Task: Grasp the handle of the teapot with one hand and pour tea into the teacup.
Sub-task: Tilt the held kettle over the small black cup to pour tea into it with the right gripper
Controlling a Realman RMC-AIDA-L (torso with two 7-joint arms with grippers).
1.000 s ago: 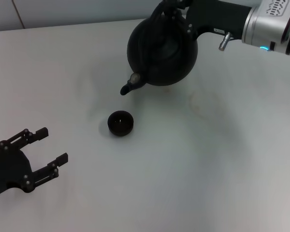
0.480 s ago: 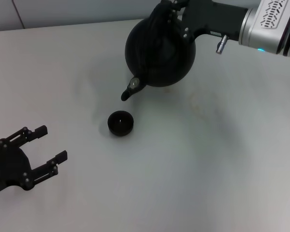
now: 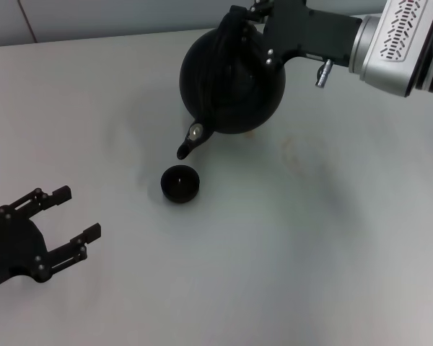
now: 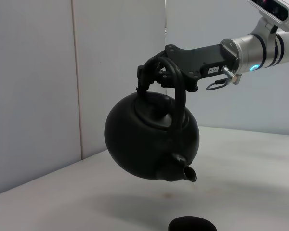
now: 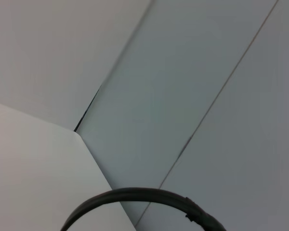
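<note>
I have the teapot (image 3: 231, 83) lifted clear of the table (image 3: 332, 238), toward its far edge, and tipped so the stubby spout (image 3: 190, 140) points down, because tea only runs once the spout sits below the body. My right gripper (image 3: 254, 20) is clamped on the handle (image 4: 176, 82), the arched band at the top, which lets the heavy pot hang under my grip and swing by the wrist. The teacup (image 3: 180, 183) stands on the table near the middle, just nearer me than the spout tip; I judge the spout is not quite over its mouth. My left gripper (image 3: 58, 231) rests idle by the near left corner, fingers spread apart, holding nothing.
</note>
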